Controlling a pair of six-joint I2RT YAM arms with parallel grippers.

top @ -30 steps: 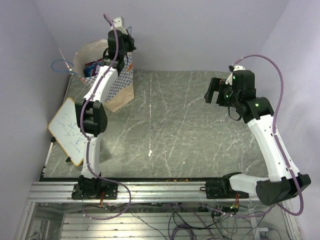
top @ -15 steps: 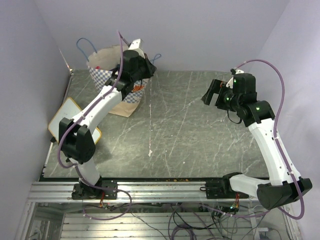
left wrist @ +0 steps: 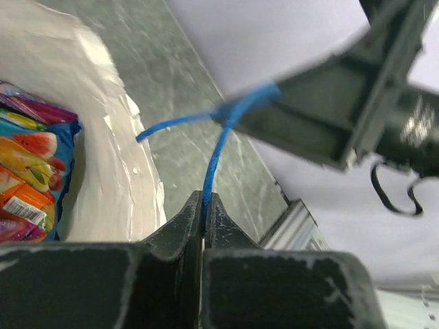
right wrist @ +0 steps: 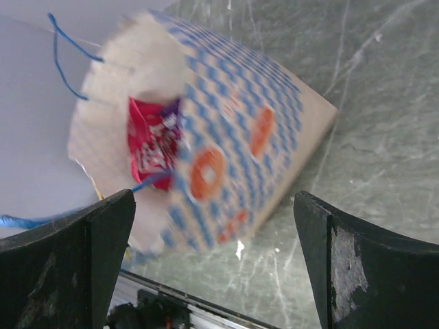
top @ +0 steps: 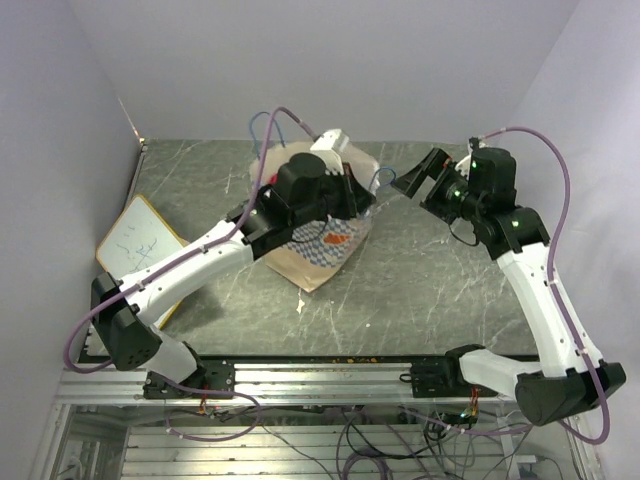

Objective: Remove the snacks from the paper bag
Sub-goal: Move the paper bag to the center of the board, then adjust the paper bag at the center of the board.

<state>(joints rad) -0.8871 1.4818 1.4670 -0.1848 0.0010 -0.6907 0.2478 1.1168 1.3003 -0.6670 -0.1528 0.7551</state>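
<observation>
- The left fingers [left wrist: 180,229], pinched shut on the blue cord handle [left wrist: 216,154], have dragged the paper bag [top: 325,248] from the far-left corner to mid-bench [top: 420,290]
- The bag now tilts, snacks [right wrist: 147,140] still inside, its mouth towards the wide-spread right fingers [right wrist: 68,247]

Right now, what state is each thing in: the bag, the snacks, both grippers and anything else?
paper bag: tilted off upright, mouth open.
snacks: inside the bag.
blue cord handle: pinched and slack, looping out past the fingers.
left gripper: shut on the blue cord handle.
right gripper: open, holding nothing, near the bag's mouth.
whiteboard: lying at the left edge, written on.
</observation>
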